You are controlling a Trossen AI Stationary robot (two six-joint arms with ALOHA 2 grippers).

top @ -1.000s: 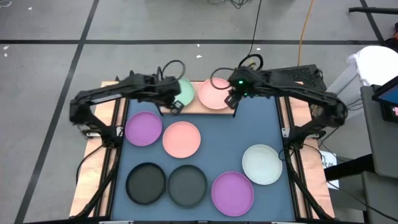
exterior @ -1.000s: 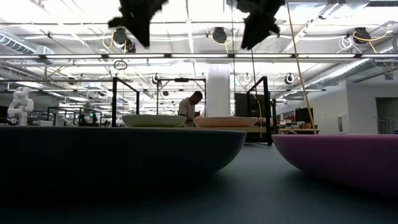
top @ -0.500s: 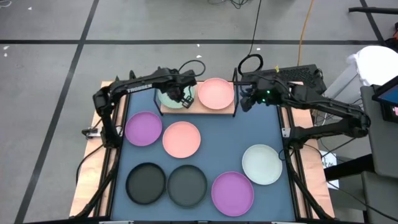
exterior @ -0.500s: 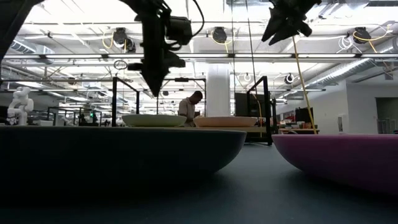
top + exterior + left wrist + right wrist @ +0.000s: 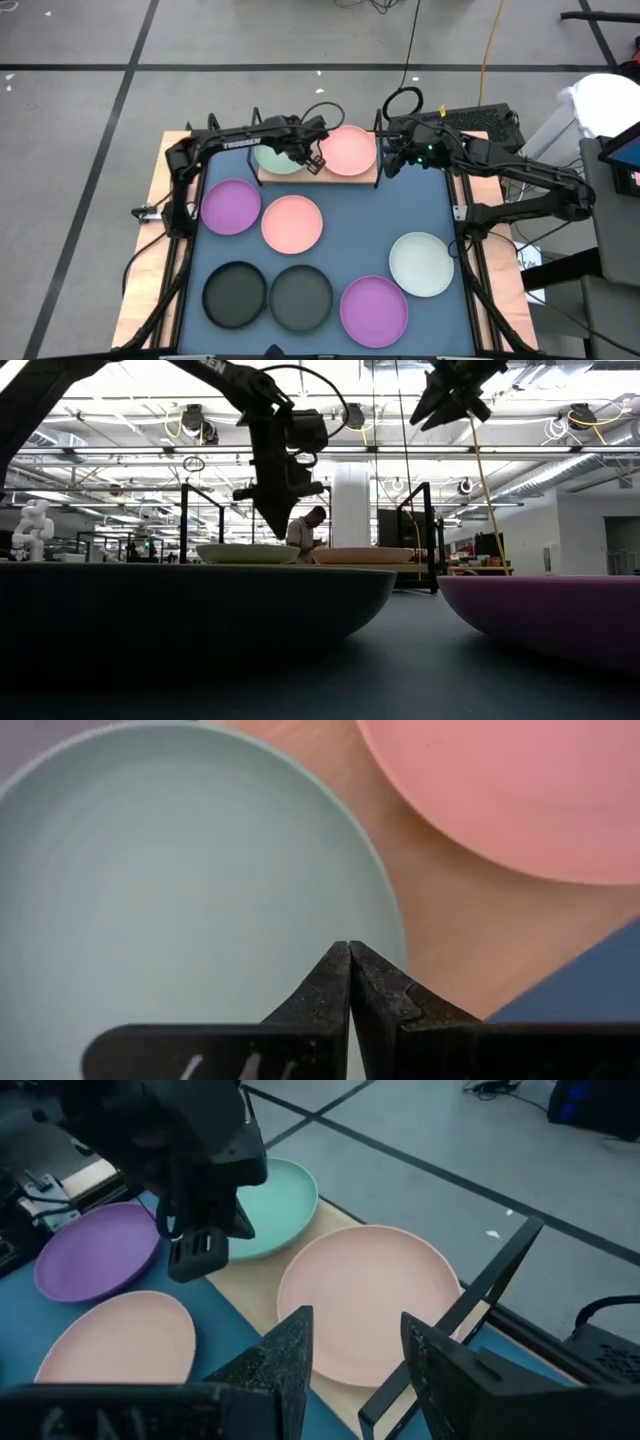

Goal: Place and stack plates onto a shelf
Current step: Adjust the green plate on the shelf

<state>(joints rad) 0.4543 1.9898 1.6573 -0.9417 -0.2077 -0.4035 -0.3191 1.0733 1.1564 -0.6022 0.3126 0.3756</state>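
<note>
Overhead arrangement, lower frame to upper. Nearest the bottom edge lie two dark grey plates [image 5: 235, 294] [image 5: 301, 297] side by side, with a purple plate [image 5: 374, 309] to their right and the whitish plate [image 5: 421, 263] above it. Mid-frame, a second purple plate [image 5: 231, 207] and a pink plate [image 5: 292, 223] rest on the blue mat [image 5: 380, 220] covering the table. At the upper centre, the wooden shelf [image 5: 318, 174] already carries the mint green plate [image 5: 275, 157] and a second pink plate [image 5: 348, 150], side by side and apart.

The left gripper [image 5: 312, 158], fingers pressed together and empty, hangs over the mint plate's inner edge, between the two shelved plates. The right gripper [image 5: 393, 163], fingers parted and holding nothing, sits just beside the shelf's right wire post [image 5: 470, 1315].

Six plates remain. A sound next step would be lifting each arm clear of the posts, approaching a mat plate at its rim, and setting it concentric on a shelved plate so the stack stays level.
</note>
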